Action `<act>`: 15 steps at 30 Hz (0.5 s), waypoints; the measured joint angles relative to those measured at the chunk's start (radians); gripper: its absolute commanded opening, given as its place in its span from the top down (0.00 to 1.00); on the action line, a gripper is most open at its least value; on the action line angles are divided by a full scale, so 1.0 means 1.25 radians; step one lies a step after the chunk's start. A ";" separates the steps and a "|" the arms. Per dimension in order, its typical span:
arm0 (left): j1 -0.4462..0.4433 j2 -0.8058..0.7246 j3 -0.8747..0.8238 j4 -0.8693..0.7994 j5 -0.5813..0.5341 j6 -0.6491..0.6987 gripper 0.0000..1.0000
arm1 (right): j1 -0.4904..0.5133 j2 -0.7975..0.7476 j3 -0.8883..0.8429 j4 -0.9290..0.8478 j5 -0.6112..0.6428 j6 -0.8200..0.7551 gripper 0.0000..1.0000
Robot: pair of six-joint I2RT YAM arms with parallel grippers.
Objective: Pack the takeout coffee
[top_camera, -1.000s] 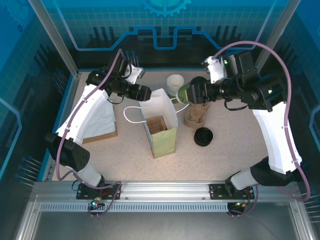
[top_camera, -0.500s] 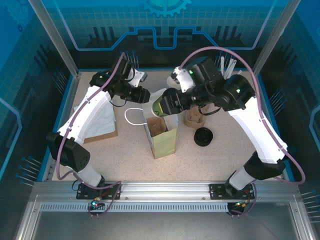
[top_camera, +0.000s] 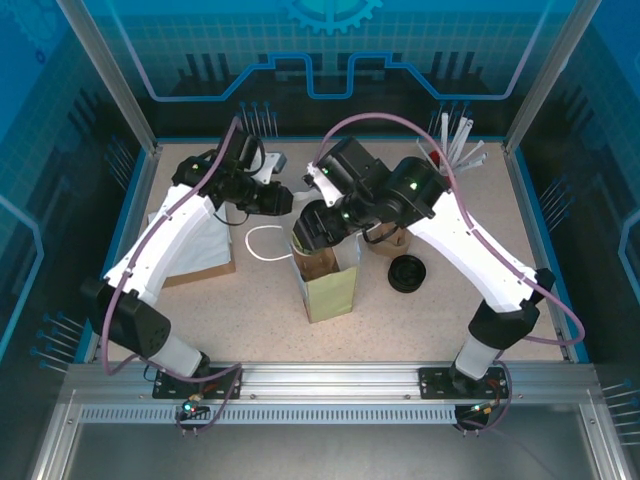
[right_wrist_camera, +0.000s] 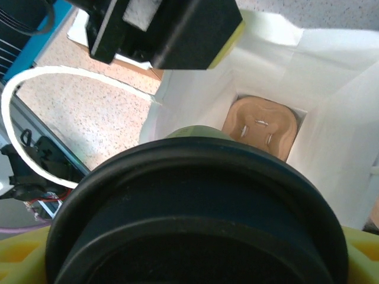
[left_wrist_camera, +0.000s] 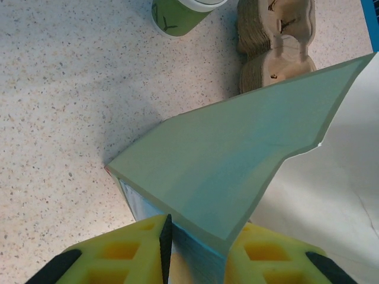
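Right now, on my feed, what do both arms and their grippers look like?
Left arm and right arm: smooth white shells, black joints and wrists, a mauve cable looping along each. Left gripper fingers are yellow, moulded in open lattice cells.

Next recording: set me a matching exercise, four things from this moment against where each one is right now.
Things
1. olive-green paper cup with round black plastic lid
2. single brown moulded-pulp cup carrier
3. stack of round black plastic lids
4. upright pale-green paper bag

Places
A. on the table, to the right of the bag
B. rim pinched in the left gripper's jaws
C. at the bottom, inside the bag
D. held by the right gripper above the bag's open top

Pairs: 1-D, 2-C, 3-A, 4-B
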 measured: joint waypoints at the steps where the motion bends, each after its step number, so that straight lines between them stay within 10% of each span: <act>1: 0.000 -0.005 -0.004 0.002 0.000 -0.008 0.73 | 0.005 0.002 -0.007 -0.001 0.005 0.001 0.25; 15: -0.006 -0.053 -0.065 0.033 -0.015 -0.114 0.72 | 0.015 0.005 -0.103 0.002 0.050 0.021 0.24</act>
